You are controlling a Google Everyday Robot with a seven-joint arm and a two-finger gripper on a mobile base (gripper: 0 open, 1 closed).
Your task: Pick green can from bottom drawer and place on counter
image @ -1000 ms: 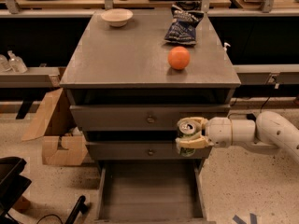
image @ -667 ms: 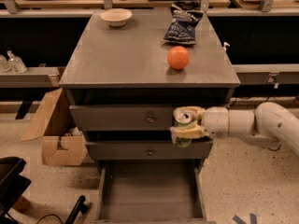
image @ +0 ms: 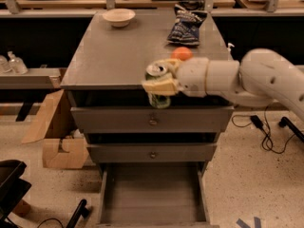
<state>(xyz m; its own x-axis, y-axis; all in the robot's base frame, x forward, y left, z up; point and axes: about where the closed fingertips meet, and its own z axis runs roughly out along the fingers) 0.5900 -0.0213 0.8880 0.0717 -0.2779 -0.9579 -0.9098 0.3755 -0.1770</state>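
My gripper [image: 160, 81] is shut on the green can [image: 158, 98], holding it upright by its upper part, silver top showing. The can hangs at the front edge of the counter [image: 118, 56], its body in front of the top drawer's upper edge. The white arm reaches in from the right. The bottom drawer [image: 153, 194] is pulled open below and shows a bare grey floor.
On the counter are a white bowl [image: 118, 17] at the back left, a dark chip bag [image: 186, 26] at the back right and an orange ball [image: 182, 53] just behind my gripper. Two shut drawer fronts with knobs [image: 153, 121] are below. Cardboard boxes [image: 57, 141] stand left.
My gripper has risen with the can, from level with the top drawer front up to the counter's front edge, and shifted a little left. The view is unchanged.
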